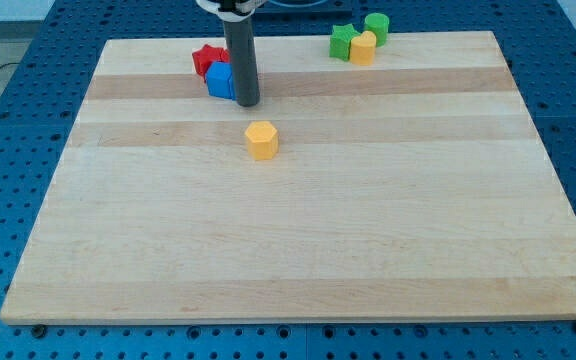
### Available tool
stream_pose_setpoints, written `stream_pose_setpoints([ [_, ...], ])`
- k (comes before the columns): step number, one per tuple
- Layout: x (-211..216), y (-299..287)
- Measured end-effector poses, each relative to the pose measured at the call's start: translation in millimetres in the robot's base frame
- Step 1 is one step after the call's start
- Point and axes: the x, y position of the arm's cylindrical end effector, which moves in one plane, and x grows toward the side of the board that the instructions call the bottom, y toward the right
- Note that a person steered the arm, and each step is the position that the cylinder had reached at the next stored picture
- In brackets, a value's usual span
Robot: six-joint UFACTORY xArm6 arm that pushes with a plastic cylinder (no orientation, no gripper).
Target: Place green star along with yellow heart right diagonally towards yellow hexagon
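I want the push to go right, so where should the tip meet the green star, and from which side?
No grip here: my tip only pushes. Meet the green star on its upper-right face, coming round from the view's top right. The yellow heart touches its right side and the yellow hexagon lies lower-left, so that likely drives both diagonally toward it.

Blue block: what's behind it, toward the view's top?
A red block sits behind the blue block, touching it. The red block's lower part is covered. My tip stands at the blue block's right side.
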Motion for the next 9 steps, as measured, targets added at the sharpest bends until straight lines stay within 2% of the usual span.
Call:
stream_pose_setpoints([
  [2, -2.9, 18.5],
  [3, 13.7, 59.1],
  [5, 37.5, 197.7],
  [6, 32.2, 186.2],
  [7, -2.9, 127.5],
  [9, -80.0, 66.4],
])
